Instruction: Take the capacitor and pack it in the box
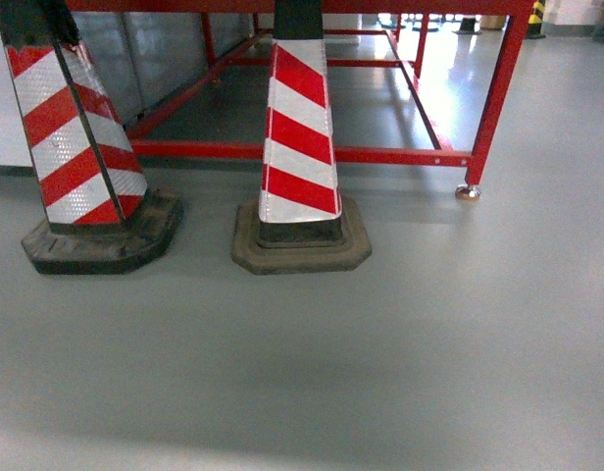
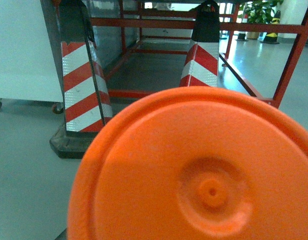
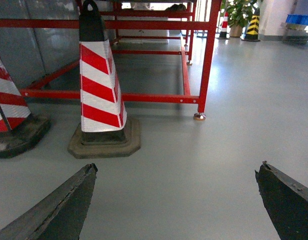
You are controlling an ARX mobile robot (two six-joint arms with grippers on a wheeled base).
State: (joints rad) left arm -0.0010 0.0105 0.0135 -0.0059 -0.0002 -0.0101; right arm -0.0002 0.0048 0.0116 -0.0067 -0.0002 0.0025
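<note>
An orange round object (image 2: 209, 170) with a raised rim and a dimpled centre fills the lower left wrist view, very close to the camera; it looks like the capacitor seen end-on. It covers the left gripper's jaws, and only a dark sliver shows at the bottom left corner. My right gripper (image 3: 176, 170) stands open over bare grey floor, its two dark fingertips (image 3: 86, 175) far apart with nothing between them. The box is out of view. Neither gripper shows in the head view.
Two red-and-white striped traffic cones (image 1: 300, 128) (image 1: 72, 137) on dark bases stand on the grey floor just ahead. Behind them is a red metal frame (image 1: 302, 153) with a footed leg (image 1: 468, 191). A white panel (image 2: 19, 50) stands at left.
</note>
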